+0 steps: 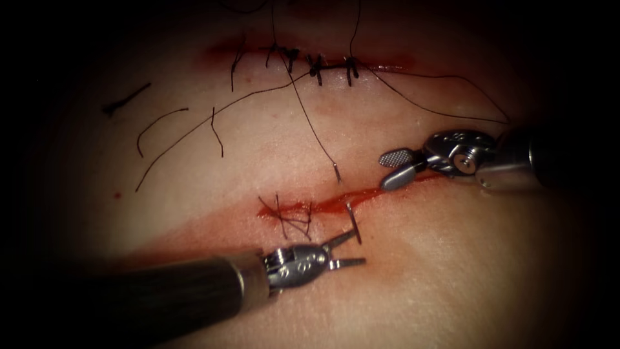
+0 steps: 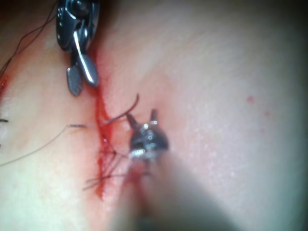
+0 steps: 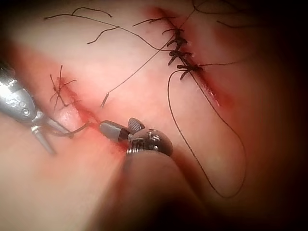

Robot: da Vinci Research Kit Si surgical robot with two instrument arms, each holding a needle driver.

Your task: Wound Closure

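Needle [image 1: 352, 223] sits in the tissue [image 1: 452, 271] at the lower cut [image 1: 361, 194], its end sticking out just beside our left tool [image 1: 345, 249], whose jaws are spread and touch it without gripping. Our right tool [image 1: 395, 169] is open too, empty, over the cut's right part. Thread [image 1: 310, 123] lies well above

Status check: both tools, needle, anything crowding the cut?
Left tool jaws open beside the needle, which sits in the tissue at the cut. Right tool open, empty. Loose thread above.
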